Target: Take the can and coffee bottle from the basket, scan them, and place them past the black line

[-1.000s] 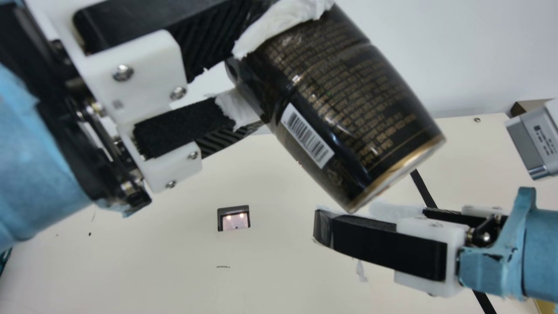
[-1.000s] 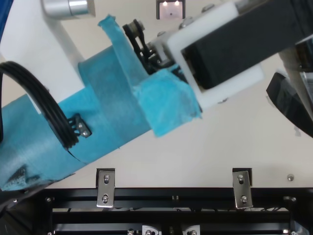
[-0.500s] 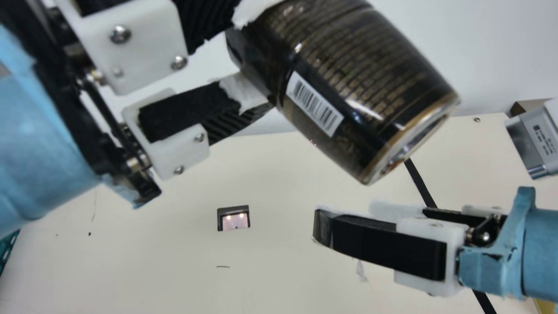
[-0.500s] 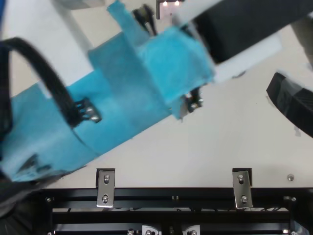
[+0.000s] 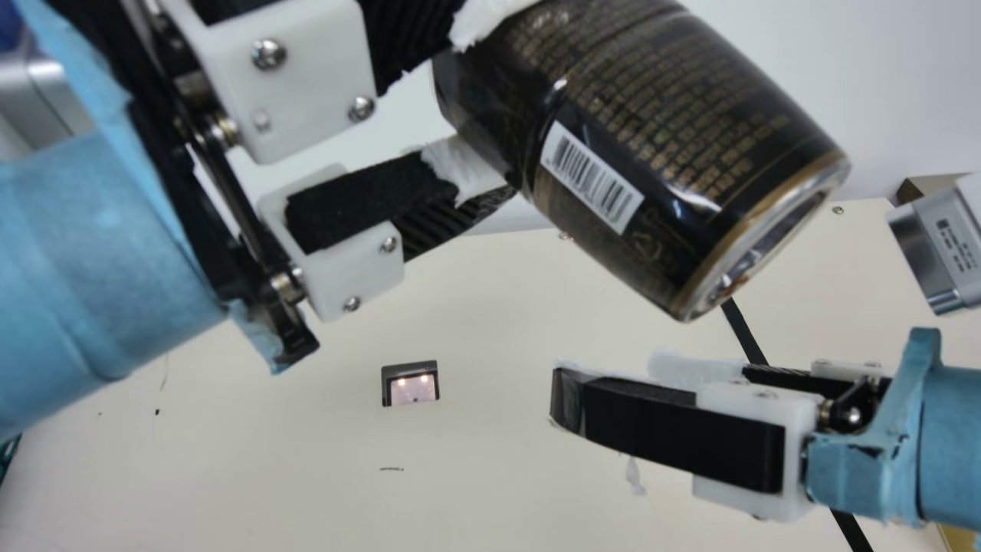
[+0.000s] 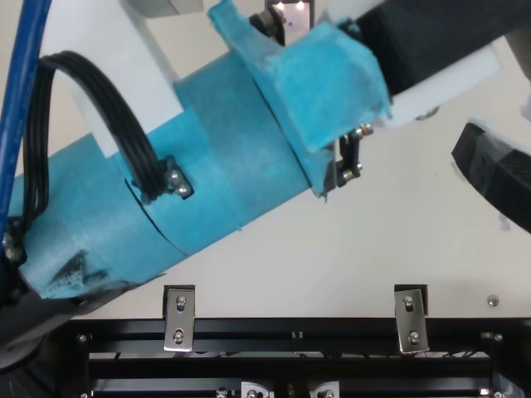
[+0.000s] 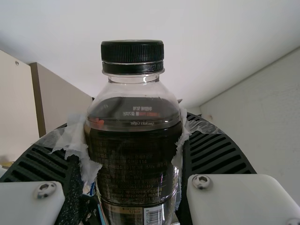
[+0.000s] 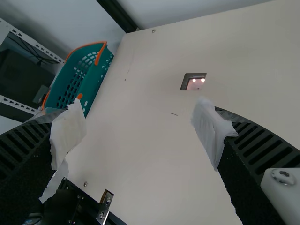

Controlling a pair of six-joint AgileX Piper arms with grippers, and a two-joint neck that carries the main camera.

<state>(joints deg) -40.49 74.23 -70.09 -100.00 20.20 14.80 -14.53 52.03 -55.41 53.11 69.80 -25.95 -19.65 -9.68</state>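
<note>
In the main view my left gripper (image 5: 479,107) is shut on the dark coffee bottle (image 5: 667,138), held up at a slant with its base toward the lower right and its barcode facing the camera. The left wrist view shows the bottle (image 7: 133,154), black-capped, between the pads of the left gripper (image 7: 133,136). Low at the main view's right, my right gripper (image 5: 609,387) stands open over the table; in its wrist view, nothing is between the right gripper's fingers (image 8: 140,133). The lit scanner window (image 5: 411,387) lies below and left of the bottle. Behind the right gripper runs the black line (image 5: 742,330).
The teal basket (image 8: 82,82) with orange handles stands at the table's edge in the right wrist view. A silver-grey device (image 5: 939,249) is at the main view's right edge. Metal brackets (image 6: 179,319) sit on the black rail along the table edge in the top view.
My left arm has moved right and somewhat up in the main view, carrying the bottle, whose base end now shows more. The right gripper has kept still.
</note>
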